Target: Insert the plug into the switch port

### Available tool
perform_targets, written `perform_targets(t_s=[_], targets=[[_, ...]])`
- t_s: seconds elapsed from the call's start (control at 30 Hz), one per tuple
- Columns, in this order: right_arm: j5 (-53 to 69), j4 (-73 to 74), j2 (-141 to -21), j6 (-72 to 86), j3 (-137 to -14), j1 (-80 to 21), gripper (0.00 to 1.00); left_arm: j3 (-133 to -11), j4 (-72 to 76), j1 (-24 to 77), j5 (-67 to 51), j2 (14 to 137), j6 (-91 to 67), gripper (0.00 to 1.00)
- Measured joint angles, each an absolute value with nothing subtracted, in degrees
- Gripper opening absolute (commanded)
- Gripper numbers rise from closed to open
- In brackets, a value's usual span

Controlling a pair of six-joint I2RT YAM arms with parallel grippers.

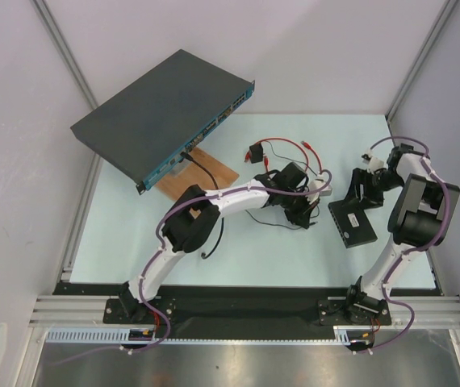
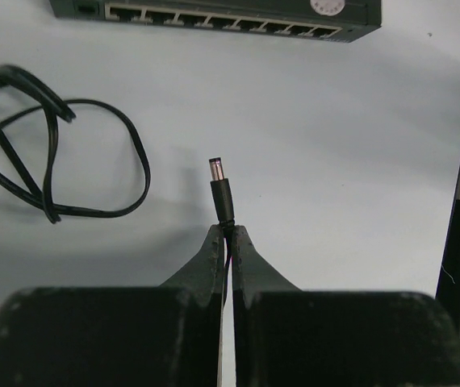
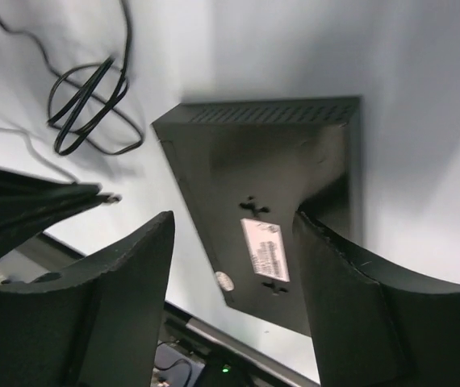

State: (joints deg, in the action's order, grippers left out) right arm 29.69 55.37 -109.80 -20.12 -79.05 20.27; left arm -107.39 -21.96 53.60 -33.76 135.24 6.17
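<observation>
My left gripper (image 2: 228,230) is shut on the thin black cable just behind the plug (image 2: 220,189), a small black barrel connector that sticks out past the fingertips. The plug points at the small black switch (image 2: 222,10), whose side edge with a row of ports lies a way ahead; a small socket (image 2: 87,8) sits at that edge's left end. In the top view the left gripper (image 1: 309,208) is just left of the switch (image 1: 351,222). My right gripper (image 3: 232,218) is open over the switch (image 3: 270,161), its fingers either side of the white label (image 3: 264,250).
A large dark grey rack unit (image 1: 165,113) with a blue front stands at the back left, beside a wooden board (image 1: 206,173). A red cable (image 1: 290,147) and a small black cube (image 1: 256,151) lie behind the left gripper. A coiled black cable (image 2: 52,153) lies to its left.
</observation>
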Motion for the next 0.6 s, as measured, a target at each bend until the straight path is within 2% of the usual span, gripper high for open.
perform_targets(t_s=[0.2, 0.37, 0.47, 0.6], targets=[[34.0, 56.6, -107.7, -17.9, -73.5, 20.1, 0.64, -108.9, -24.9, 53.6, -33.1, 137.3, 3.2, 0.0], [36.5, 58.2, -106.0, -16.1, -69.8, 19.7, 0.69, -108.9, -25.1, 53.6, -33.2, 137.5, 2.4, 0.0], [35.9, 58.3, -105.1, -17.0, -70.2, 19.9, 0.75, -108.8, -25.1, 53.6, -33.3, 137.5, 2.4, 0.01], [34.0, 60.6, -103.0, -21.9, -75.0, 21.8, 0.76, -108.9, -25.3, 53.6, -33.5, 137.5, 2.7, 0.0]])
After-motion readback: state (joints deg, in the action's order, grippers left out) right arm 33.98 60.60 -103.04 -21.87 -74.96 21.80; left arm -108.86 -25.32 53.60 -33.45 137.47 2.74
